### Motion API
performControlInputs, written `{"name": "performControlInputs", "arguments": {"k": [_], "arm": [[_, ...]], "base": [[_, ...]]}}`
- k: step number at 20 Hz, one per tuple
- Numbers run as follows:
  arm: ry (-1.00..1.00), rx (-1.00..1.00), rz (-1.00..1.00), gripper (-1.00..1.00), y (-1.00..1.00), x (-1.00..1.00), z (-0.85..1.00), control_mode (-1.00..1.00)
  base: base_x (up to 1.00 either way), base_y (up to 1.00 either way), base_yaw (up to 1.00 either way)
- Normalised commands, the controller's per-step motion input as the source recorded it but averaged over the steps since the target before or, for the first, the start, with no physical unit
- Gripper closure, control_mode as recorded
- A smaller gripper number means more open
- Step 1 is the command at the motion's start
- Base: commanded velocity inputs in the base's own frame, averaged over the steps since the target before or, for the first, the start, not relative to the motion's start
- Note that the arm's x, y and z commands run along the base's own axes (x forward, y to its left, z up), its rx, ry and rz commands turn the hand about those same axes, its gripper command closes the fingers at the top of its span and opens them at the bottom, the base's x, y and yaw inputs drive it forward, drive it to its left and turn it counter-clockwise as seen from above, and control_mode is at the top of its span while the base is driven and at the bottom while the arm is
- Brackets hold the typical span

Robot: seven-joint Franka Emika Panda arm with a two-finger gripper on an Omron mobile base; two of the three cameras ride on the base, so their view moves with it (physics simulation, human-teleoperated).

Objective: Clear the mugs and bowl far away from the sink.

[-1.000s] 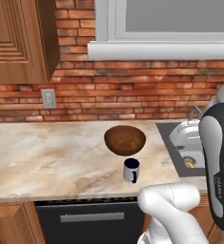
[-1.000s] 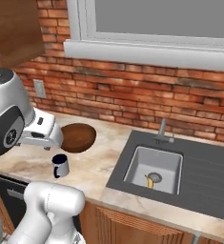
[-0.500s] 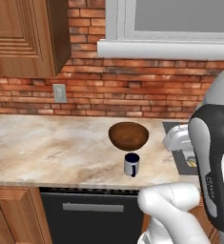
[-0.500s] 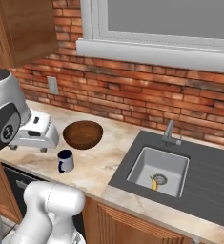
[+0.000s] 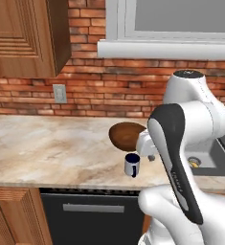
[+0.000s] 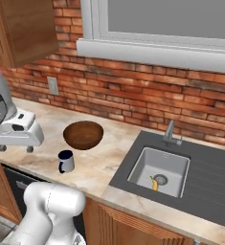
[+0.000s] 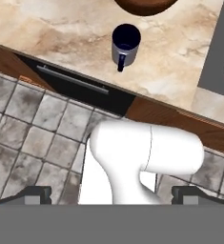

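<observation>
1 mug [image 6: 65, 161] stands on the marble counter [image 6: 102, 165], near its front edge, just in front of the bowl [image 6: 83, 134]. Sink [image 6: 159, 170] sits well apart to the right. Gripper [image 7: 111, 194] spread wide, holding nothing, high above the floor tiles [image 7: 32, 138].

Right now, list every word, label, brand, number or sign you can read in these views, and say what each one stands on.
None: no readable text shows in any view.
The mug, the wooden bowl, the sink, the wall outlet and the dishwasher front carry no lettering.
The dark panel along the robot arm shows faint marks, too small and blurred to read.
</observation>
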Motion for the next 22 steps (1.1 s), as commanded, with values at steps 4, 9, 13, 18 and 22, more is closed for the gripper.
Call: {"name": "performControlInputs", "arguments": {"k": [4,9,13,18,22], "arm": [[0.0,0.04,0.0,-1.0,0.0,0.03,-0.26,-1.0],[0.03,0.01,0.0,-1.0,0.0,0.0,-0.38,-1.0],[0.09,0.0,0.0,-1.0,0.0,0.0,-0.34,-1.0],[0.12,0.0,0.0,-1.0,0.0,0.01,-0.17,-1.0],[0.12,0.0,0.0,-1.0,0.0,0.08,-0.21,-1.0]], "base": [[0.0,0.0,0.0],[0.0,0.0,0.0],[0.0,0.0,0.0],[0.0,0.0,0.0],[0.0,0.0,0.0]]}}
